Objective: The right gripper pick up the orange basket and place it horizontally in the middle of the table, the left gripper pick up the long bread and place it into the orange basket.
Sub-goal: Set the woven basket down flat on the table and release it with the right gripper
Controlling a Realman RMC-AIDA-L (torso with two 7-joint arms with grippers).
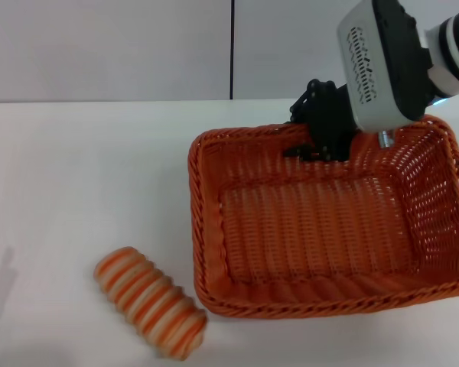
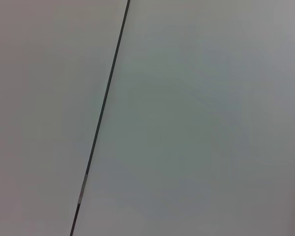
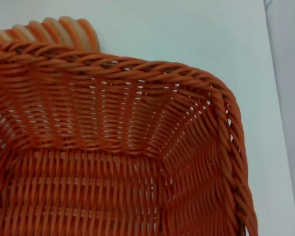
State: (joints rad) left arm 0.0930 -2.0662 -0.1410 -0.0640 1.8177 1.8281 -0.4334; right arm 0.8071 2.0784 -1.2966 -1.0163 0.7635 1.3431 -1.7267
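The orange basket (image 1: 329,222) lies lengthwise across the right half of the white table (image 1: 76,176), its right end running out of the head view. My right gripper (image 1: 320,147) comes down from the white and grey arm over the middle of the basket's far rim and is opening. The right wrist view looks down into the basket (image 3: 113,147) at one of its corners. The long bread (image 1: 149,302), striped orange and cream, lies on the table just off the basket's near left corner; its end shows past the rim (image 3: 49,32). My left gripper is out of view.
A grey wall (image 1: 107,46) with a dark vertical seam (image 1: 231,46) stands behind the table. The left wrist view shows only that wall and the seam (image 2: 103,108). A faint shadow falls on the table at the far left (image 1: 0,279).
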